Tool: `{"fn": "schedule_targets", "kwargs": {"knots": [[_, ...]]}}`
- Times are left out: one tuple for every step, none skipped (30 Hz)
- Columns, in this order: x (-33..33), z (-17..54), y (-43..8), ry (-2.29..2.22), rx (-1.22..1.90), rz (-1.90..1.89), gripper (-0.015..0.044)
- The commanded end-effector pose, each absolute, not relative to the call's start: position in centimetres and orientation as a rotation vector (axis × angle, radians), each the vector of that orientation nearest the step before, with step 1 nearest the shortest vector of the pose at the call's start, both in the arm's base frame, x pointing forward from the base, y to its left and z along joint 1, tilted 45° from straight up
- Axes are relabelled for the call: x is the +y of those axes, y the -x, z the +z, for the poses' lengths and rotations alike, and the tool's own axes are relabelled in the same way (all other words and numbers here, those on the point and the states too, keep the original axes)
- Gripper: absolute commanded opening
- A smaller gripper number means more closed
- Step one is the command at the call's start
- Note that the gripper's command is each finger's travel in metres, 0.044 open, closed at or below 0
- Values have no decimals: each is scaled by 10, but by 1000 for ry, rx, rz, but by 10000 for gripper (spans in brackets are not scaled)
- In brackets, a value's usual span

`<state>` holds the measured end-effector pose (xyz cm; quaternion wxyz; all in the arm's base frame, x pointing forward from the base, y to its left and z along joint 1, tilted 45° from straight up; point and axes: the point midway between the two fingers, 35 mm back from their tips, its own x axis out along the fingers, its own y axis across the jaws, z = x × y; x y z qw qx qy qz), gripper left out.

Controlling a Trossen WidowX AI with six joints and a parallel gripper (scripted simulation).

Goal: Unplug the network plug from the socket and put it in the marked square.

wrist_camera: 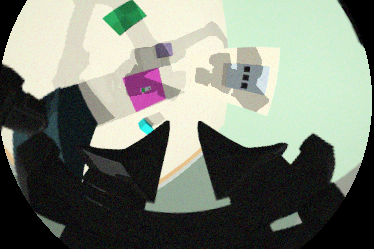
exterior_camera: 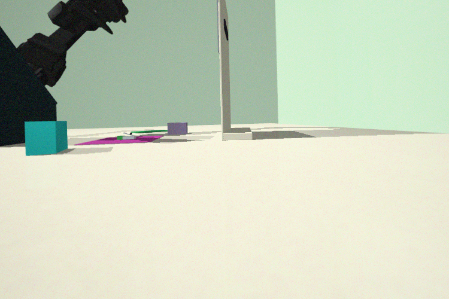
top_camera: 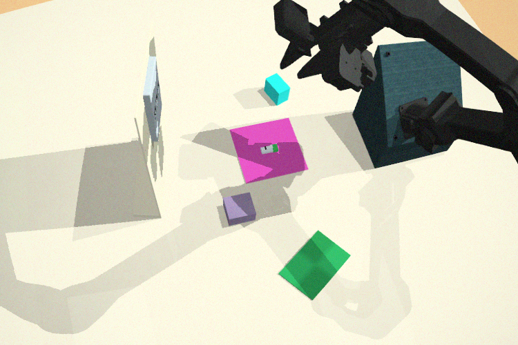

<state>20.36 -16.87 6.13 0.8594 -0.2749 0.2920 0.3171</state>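
The small white plug with a green end point(top_camera: 269, 149) point(exterior_camera: 129, 137) point(wrist_camera: 145, 89) lies flat on the magenta square point(top_camera: 295, 157) point(exterior_camera: 100, 141) point(wrist_camera: 142, 103), well within its edges. My gripper point(top_camera: 290, 72) point(exterior_camera: 118, 27) point(wrist_camera: 183, 124) is partly open with nothing between its fingers. It hangs high above the table, well apart from the plug. The upright panel point(exterior_camera: 224, 70) point(wrist_camera: 274, 59) carries a light blue socket plate point(top_camera: 150, 94) point(wrist_camera: 232, 80). The wrist view shows three dark openings in the plate, with no plug in them.
A cyan block point(top_camera: 276, 89) point(exterior_camera: 41, 138) point(wrist_camera: 145, 126) and a purple block point(top_camera: 240, 209) point(exterior_camera: 177, 128) point(wrist_camera: 164, 50) stand on either side of the square. A green rectangle point(top_camera: 314, 265) point(wrist_camera: 125, 17) lies farther off. A dark teal wedge point(top_camera: 414, 73) point(exterior_camera: 15, 101) stands near the arm.
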Motion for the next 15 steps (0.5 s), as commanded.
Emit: {"fn": "schedule_targets", "kwargs": {"knots": [[-170, 65, -202, 579, 608, 669, 209], [-170, 65, -202, 579, 608, 669, 235], [-170, 65, -202, 579, 608, 669, 261], [-170, 65, -202, 579, 608, 669, 287], [-170, 65, -202, 579, 608, 669, 314], [-170, 65, -202, 579, 608, 669, 340], [-170, 65, -202, 579, 608, 669, 366], [-170, 65, -202, 579, 608, 669, 392], [-170, 65, -202, 579, 608, 669, 419], [-170, 65, -202, 579, 608, 669, 440], [-170, 65, -202, 579, 608, 669, 440], [-170, 65, -202, 579, 608, 669, 440], [-170, 65, -202, 579, 608, 669, 440], [-170, 65, -202, 579, 608, 669, 440], [-170, 65, -202, 579, 608, 669, 440]]}}
